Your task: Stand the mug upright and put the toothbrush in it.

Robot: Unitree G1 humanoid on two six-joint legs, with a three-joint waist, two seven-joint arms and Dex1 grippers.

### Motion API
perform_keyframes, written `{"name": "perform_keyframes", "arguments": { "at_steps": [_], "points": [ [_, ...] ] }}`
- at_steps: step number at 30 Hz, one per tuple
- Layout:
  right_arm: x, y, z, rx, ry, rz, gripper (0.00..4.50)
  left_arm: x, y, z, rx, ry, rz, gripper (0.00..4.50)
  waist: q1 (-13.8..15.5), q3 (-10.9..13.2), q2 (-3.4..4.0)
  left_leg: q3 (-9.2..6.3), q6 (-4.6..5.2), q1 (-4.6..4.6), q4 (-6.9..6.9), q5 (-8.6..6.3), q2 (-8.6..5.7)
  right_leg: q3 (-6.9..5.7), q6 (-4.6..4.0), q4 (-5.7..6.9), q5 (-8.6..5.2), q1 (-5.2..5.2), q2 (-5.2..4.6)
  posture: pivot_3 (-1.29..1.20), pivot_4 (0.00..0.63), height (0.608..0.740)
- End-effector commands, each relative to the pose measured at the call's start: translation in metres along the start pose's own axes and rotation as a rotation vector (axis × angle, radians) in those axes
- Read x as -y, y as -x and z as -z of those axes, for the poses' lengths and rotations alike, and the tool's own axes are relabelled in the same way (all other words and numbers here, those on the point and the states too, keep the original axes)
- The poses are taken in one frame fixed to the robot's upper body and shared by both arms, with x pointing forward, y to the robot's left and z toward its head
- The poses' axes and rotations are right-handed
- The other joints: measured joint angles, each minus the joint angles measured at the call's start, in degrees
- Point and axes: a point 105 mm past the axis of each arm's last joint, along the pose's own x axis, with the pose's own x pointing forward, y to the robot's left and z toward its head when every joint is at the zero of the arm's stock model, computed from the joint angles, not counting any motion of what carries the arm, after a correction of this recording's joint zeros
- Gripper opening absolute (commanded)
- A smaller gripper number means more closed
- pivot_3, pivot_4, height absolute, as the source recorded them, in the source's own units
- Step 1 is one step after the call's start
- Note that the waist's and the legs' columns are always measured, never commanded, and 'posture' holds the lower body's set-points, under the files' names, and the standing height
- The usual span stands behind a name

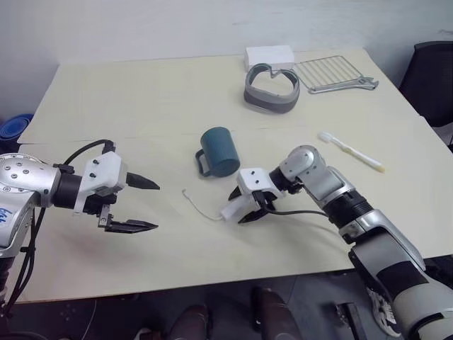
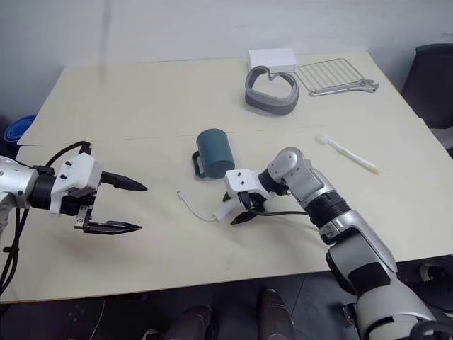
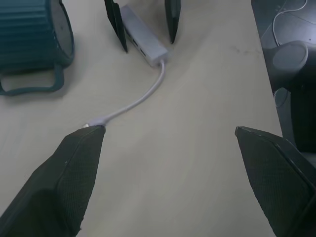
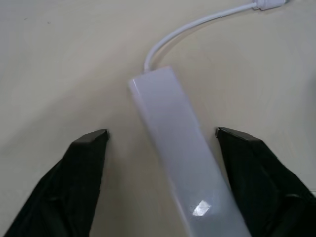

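Black fingers of the left gripper (image 1: 144,205) stand wide apart with nothing between them, hovering over the near left part of the pale wooden table (image 1: 141,106). To its right, near the middle of the table, the right gripper (image 4: 160,136) points down with its fingers (image 4: 89,148) spread on either side of a flat white bar (image 4: 177,168); the wrist view shows clear gaps on both sides, so the fingers are apart and not pressing it. A thin cord (image 1: 198,205) curls from the bar's end toward the left gripper and lies flat on the table.

Just beyond the bar lies the mug (image 1: 219,151), dark teal, on its side with its handle (image 1: 203,162) toward the left. Which way its mouth faces cannot be told, and its inside is not visible. It touches neither gripper.

Farther right, well apart from the mug, the toothbrush (image 1: 352,151) lies flat, head toward the far left, handle toward the near right.

At the far side sit a grey curved band (image 1: 271,90), a white block (image 1: 269,56) behind it and touching its far rim, and a wire rack (image 1: 329,72) to the right with a wrench (image 1: 350,86) along the rack's near edge.

No readable writing appears on any object.
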Motion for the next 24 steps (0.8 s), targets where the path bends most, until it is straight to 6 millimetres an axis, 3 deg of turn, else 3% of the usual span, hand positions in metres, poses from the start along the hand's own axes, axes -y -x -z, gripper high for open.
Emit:
{"name": "perform_keyframes", "arguments": {
  "at_steps": [1, 5, 6, 12, 14, 19, 22, 24],
  "points": [
    [-0.009, -0.004, 0.009, -0.024, -0.035, -0.032, 2.38, 0.001, 0.005, -0.01, 0.01, -0.038, -0.017, 4.5, 0.01, 0.0, 0.0, 0.0, -0.01, 0.0, 0.0, 0.0, 0.0, 0.0, 0.0, 0.0, 0.0, 0.0, -0.01, 0.0, 0.15, 0.74],
    [-0.017, -0.004, 0.012, -0.003, -0.041, 0.014, 1.14, 0.001, -0.002, -0.014, 0.041, -0.039, -0.002, 4.5, 0.18, 0.0, 0.0, -0.01, -0.01, 0.0, 0.04, -0.01, -0.01, -0.01, -0.02, 0.03, -0.01, 0.01, 0.0, 0.0, 0.15, 0.74],
    [-0.018, -0.003, 0.011, 0.019, -0.052, 0.038, 1.02, 0.002, -0.004, -0.015, 0.05, -0.04, 0.004, 4.5, 0.25, 0.0, 0.0, -0.01, -0.01, 0.0, 0.05, -0.01, -0.01, -0.01, -0.02, 0.04, -0.01, 0.01, 0.0, 0.0, 0.15, 0.74],
    [-0.032, 0.026, -0.008, 0.19, -0.186, 0.33, 1.02, 0.004, -0.019, -0.022, 0.098, -0.043, 0.039, 4.5, 0.69, -0.01, -0.01, -0.17, -0.04, -0.09, 0.17, -0.03, -0.06, -0.1, -0.02, 0.08, -0.01, 0.03, -0.04, 0.0, 0.15, 0.74],
    [-0.041, 0.056, -0.009, 0.254, -0.286, 0.51, 1.02, 0.004, -0.025, -0.024, 0.116, -0.047, 0.051, 4.5, 1.13, 0.0, 0.0, -0.18, -0.04, -0.14, 0.18, -0.03, -0.06, -0.1, -0.02, 0.08, -0.01, 0.0, -0.05, 0.0, 0.15, 0.74],
    [-0.093, 0.152, -0.003, 0.379, -0.538, 0.861, 1.02, 0.0, -0.029, -0.03, 0.17, -0.032, 0.059, 4.5, 2.96, 0.05, 0.09, -0.18, -0.01, -0.23, 0.26, -0.04, -0.12, -0.08, -0.01, 0.02, 0.0, 0.02, -0.08, 0.0, 0.15, 0.74],
    [-0.117, 0.224, 0.025, 0.373, -0.699, 1.241, 1.02, -0.009, -0.035, -0.037, 0.214, -0.042, 0.062, 4.5, 3.45, 0.05, 0.08, -0.1, 0.0, -0.1, 0.28, -0.05, -0.11, 0.01, -0.01, -0.01, 0.02, 0.13, -0.05, 0.0, 0.15, 0.74],
    [-0.137, 0.252, 0.042, 0.347, -0.766, 1.391, 1.02, -0.014, -0.038, -0.042, 0.232, -0.052, 0.067, 4.5, 3.51, 0.05, 0.08, 0.0, 0.01, 0.0, 0.26, -0.04, -0.11, 0.12, -0.01, -0.01, 0.02, 0.14, -0.06, 0.0, 0.15, 0.74]
  ]
}}
